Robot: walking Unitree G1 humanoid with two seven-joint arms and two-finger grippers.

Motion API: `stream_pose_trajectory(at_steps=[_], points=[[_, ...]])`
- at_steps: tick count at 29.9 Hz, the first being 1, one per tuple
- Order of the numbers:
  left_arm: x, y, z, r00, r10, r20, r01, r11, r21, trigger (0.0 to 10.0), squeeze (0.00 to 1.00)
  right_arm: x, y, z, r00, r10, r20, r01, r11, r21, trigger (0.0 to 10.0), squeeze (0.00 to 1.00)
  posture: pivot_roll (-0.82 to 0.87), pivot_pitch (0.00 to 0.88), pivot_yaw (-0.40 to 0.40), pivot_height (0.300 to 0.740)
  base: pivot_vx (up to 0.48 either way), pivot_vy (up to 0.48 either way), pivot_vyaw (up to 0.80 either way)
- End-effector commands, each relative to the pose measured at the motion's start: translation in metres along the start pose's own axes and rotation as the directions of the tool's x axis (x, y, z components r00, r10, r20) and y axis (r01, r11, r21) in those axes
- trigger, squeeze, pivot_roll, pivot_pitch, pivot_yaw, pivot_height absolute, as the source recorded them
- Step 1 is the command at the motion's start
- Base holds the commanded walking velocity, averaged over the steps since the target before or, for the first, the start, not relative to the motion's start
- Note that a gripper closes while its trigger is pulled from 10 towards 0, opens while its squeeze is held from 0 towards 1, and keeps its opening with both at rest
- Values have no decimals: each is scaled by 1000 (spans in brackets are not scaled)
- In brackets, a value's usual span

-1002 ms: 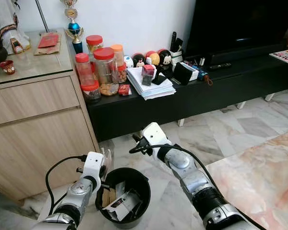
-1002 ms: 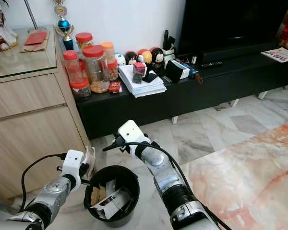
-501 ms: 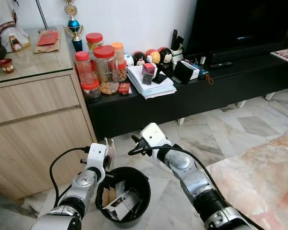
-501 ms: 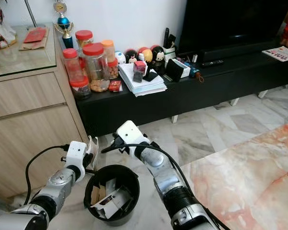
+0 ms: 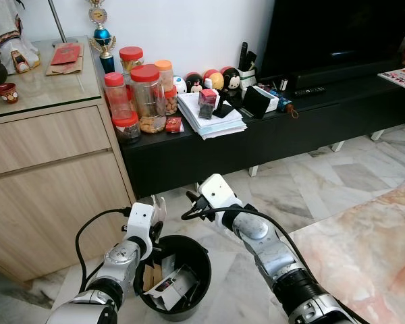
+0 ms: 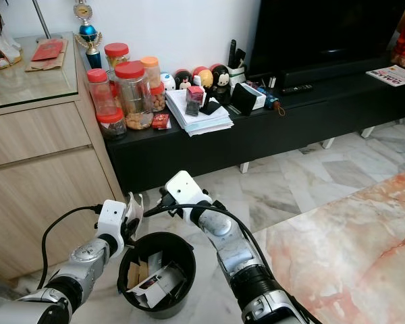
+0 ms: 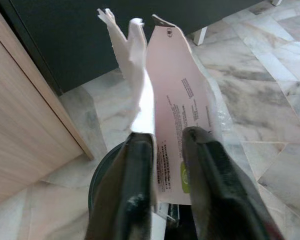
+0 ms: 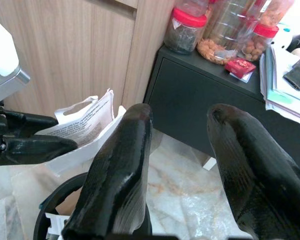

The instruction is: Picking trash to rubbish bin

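Note:
A black round rubbish bin (image 5: pixel 202 260) stands on the marble floor, holding cardboard and paper scraps (image 5: pixel 169 283). My left gripper (image 5: pixel 155 217) is at the bin's far-left rim, shut on a white and pink printed paper wrapper (image 7: pixel 175 100) that sticks up between its fingers (image 7: pixel 135 200). The same wrapper (image 8: pixel 85 125) hangs just above the bin's edge in the right wrist view. My right gripper (image 5: pixel 192 201) hovers over the bin's far rim, open, with nothing between its fingers (image 8: pixel 120 165).
A wooden cabinet (image 5: pixel 47 169) stands to the left of the bin. Behind it runs a low black TV bench (image 5: pixel 270 128) with jars (image 5: pixel 145 91), a paper stack (image 5: pixel 212 118) and toys. Open marble floor (image 5: pixel 351 196) lies to the right.
My left gripper with the wrapper has moved right and forward, closer to the bin's rim. The right gripper has stayed nearly still.

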State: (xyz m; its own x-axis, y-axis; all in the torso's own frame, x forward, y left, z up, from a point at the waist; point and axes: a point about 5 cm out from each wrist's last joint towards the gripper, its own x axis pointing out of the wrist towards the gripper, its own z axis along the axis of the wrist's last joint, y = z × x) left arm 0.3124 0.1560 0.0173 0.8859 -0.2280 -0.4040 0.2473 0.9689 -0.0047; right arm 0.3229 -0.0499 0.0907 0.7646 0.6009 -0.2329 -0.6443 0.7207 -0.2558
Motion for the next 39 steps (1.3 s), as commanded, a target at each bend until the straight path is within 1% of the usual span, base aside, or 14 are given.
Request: stream_pose_trajectory(at_steps=[1, 17, 20, 21, 25, 28, 29, 30, 31, 32, 36, 37, 38, 39], points=[[-1, 2, -1, 1000, 0, 2, 0, 1000, -1, 10000, 1000, 1, 1, 7, 1000, 4, 21, -4, 1000, -7, 10000, 0, 179, 0, -18, 740, 0, 0, 0], [-1, 3, 0, 1000, -1, 6, 1, 1000, 2, 10000, 1000, 1, 1, 8, 1000, 1, 27, -1, 1000, -4, 10000, 0, 179, 0, -18, 740, 0, 0, 0], [-1, 4, 0, 1000, 7, 4, -7, 1000, 21, 10000, 1000, 1, 1, 8, 1000, 0, 28, 0, 1000, -4, 10000, 0, 179, 0, -18, 740, 0, 0, 0], [-1, 4, 0, 1000, 9, 5, -9, 1000, 24, 10000, 4, 1, 1, 8, 1000, 0, 28, 1, 1000, -4, 10000, 0, 179, 0, -18, 740, 0, 0, 0], [-2, 6, 2, 998, 44, 33, -46, 998, 48, 10000, 0, 1, -1, 8, 999, -23, 39, 23, 1000, 2, 10000, 0, 179, 0, -18, 740, 0, 0, 0], [-4, 12, 10, 986, 126, 111, -131, 990, 47, 10000, 0, 0, -3, 11, 997, -43, 70, 42, 999, 11, 10000, 0, 179, 0, -18, 740, 0, 0, 0], [-7, 17, 18, 964, 186, 189, -200, 978, 60, 10000, 0, 0, -4, 16, 993, -54, 105, 52, 998, 21, 10000, 0, 189, 0, -13, 740, 0, 0, 0], [-7, 17, 18, 964, 186, 189, -200, 978, 60, 10000, 0, 0, -4, 16, 993, -54, 105, 52, 998, 21, 10000, 0, 189, 0, -13, 740, 0, 0, 0], [-13, 24, 29, 924, 251, 289, -274, 961, 45, 10000, 0, -1, -7, 23, 984, -82, 159, 75, 996, 45, 10000, 0, 189, 0, -13, 740, 0, 0, 0], [-17, 28, 36, 892, 285, 352, -316, 948, 33, 10000, 0, -2, -10, 28, 975, -108, 193, 96, 993, 69, 10000, 0, 192, 0, -14, 740, 0, 0, 0], [-25, 31, 50, 836, 316, 448, -370, 928, 37, 10000, 0, -3, -19, 35, 955, -181, 235, 159, 981, 110, 10000, 0, 199, 0, -17, 740, 0, 0, 0], [-28, 32, 60, 802, 333, 495, -403, 914, 38, 10000, 0, -4, -27, 39, 937, -238, 255, 209, 969, 134, 10000, 0, 204, 0, -19, 740, 0, 0, 0], [-32, 32, 73, 760, 337, 555, -432, 901, 45, 10000, 0, -5, -36, 43, 912, -300, 278, 253, 948, 193, 10000, 0, 204, 0, -19, 740, 0, 0, 0], [-33, 32, 78, 744, 335, 578, -443, 895, 52, 10000, 0, -6, -39, 44, 901, -324, 288, 267, 938, 220, 10000, 0, 208, 0, -20, 740, 0, 0, 0]])
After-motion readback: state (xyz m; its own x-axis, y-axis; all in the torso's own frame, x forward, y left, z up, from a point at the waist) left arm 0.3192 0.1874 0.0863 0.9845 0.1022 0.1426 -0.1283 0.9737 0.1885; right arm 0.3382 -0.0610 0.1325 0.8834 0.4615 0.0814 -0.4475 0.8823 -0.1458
